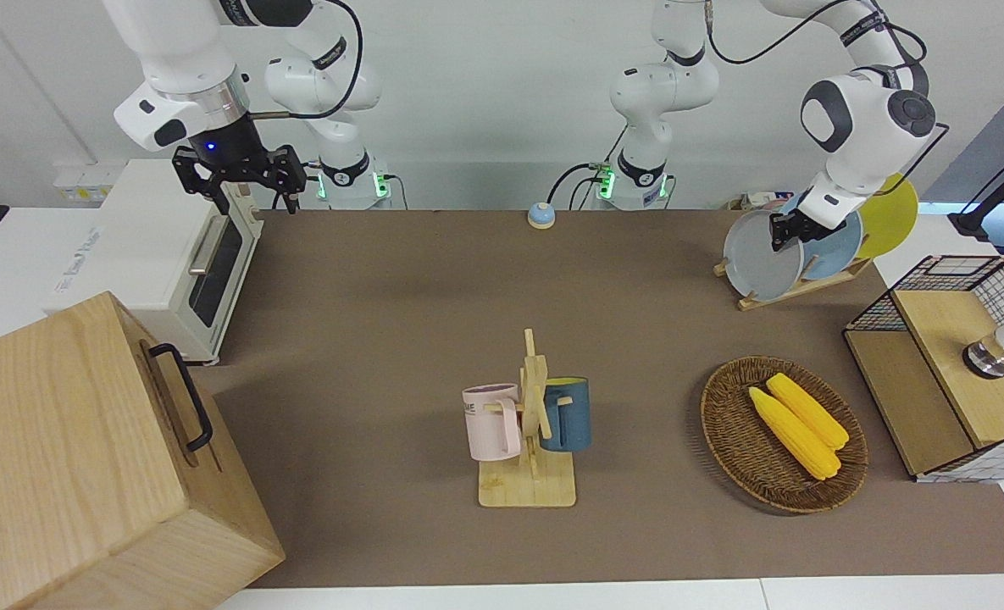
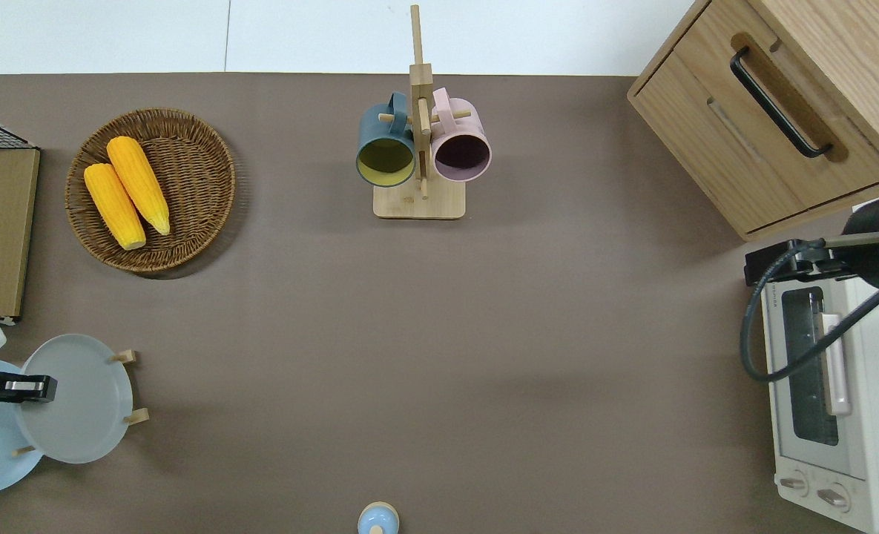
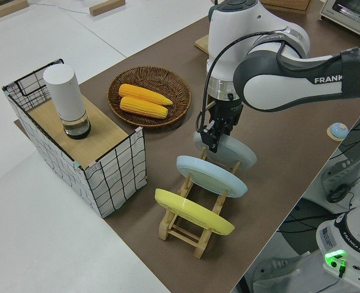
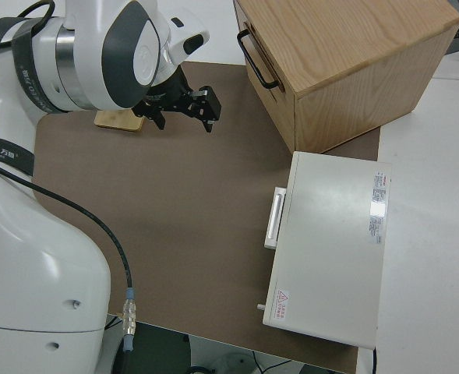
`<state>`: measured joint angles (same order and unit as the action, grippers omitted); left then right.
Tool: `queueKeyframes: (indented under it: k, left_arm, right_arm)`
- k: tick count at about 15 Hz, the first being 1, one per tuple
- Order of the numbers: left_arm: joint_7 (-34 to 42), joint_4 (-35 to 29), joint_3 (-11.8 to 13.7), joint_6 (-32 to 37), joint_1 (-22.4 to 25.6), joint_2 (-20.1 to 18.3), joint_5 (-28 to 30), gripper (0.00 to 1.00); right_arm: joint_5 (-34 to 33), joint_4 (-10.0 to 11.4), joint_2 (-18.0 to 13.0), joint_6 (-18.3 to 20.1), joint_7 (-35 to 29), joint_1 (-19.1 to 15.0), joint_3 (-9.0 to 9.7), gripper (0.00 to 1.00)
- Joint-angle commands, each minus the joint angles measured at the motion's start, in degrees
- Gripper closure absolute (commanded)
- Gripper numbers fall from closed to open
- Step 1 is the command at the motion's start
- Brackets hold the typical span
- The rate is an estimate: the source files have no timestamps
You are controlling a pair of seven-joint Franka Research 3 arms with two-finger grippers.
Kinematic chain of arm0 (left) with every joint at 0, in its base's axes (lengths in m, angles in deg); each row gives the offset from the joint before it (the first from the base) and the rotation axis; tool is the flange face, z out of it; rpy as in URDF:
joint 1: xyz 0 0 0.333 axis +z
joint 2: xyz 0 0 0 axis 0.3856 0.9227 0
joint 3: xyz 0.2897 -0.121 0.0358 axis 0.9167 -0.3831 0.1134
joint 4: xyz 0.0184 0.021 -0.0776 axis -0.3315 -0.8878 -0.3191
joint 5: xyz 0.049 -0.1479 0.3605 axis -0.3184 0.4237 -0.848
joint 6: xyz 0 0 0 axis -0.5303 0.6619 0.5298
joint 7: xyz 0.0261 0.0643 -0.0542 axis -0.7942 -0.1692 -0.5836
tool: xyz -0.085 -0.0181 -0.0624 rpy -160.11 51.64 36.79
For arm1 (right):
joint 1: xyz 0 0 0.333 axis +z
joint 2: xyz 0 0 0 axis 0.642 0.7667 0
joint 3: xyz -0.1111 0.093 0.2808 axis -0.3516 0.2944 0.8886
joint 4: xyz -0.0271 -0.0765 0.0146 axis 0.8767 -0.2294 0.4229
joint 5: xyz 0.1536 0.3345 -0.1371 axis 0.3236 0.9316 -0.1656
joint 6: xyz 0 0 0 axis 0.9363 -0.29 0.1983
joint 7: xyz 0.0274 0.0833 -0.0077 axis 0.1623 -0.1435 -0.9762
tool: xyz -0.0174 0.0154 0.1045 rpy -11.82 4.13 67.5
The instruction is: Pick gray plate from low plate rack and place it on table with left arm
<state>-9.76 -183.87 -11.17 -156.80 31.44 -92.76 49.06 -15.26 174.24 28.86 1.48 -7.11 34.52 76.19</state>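
Observation:
The gray plate (image 1: 760, 254) (image 2: 83, 400) (image 3: 238, 152) leans in the slot of the low plate rack (image 1: 794, 288) (image 2: 139, 417) (image 3: 186, 226) that is nearest the middle of the table (image 1: 400, 322). My left gripper (image 1: 790, 230) (image 2: 31, 387) (image 3: 211, 139) comes down onto the plate's top rim, with one finger on each face, shut on it. In the same rack stand a light blue plate (image 1: 836, 246) (image 3: 210, 174) and a yellow plate (image 1: 891, 212) (image 3: 192, 210). My right gripper (image 1: 252, 191) (image 4: 186, 113) is parked and open.
A wicker basket (image 1: 722, 424) with two corn cobs lies farther from the robots than the rack. A wire-sided wooden box (image 1: 934, 356) sits at the left arm's table end. A mug stand (image 1: 531, 424) holds two mugs mid-table. A toaster oven (image 1: 171, 254) and wooden cabinet (image 1: 86, 457) fill the right arm's end.

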Motion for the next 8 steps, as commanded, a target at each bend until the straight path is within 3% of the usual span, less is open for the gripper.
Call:
queueKeyframes:
  k: [1, 8]
  left_arm:
    - [0.63, -1.94, 0.08, -1.14, 0.20, -1.71, -0.82, 1.00]
    - [-0.07, -1.15, -0.62, 1.14, -0.33, -3.99, -0.82, 1.00]
  right_arm:
    - [0.15, -0.37, 0.02, 0.05, -0.22, 0.41, -0.34, 0.017]
    - [0.15, -0.37, 0.02, 0.05, -0.22, 0.41, -0.34, 0.017]
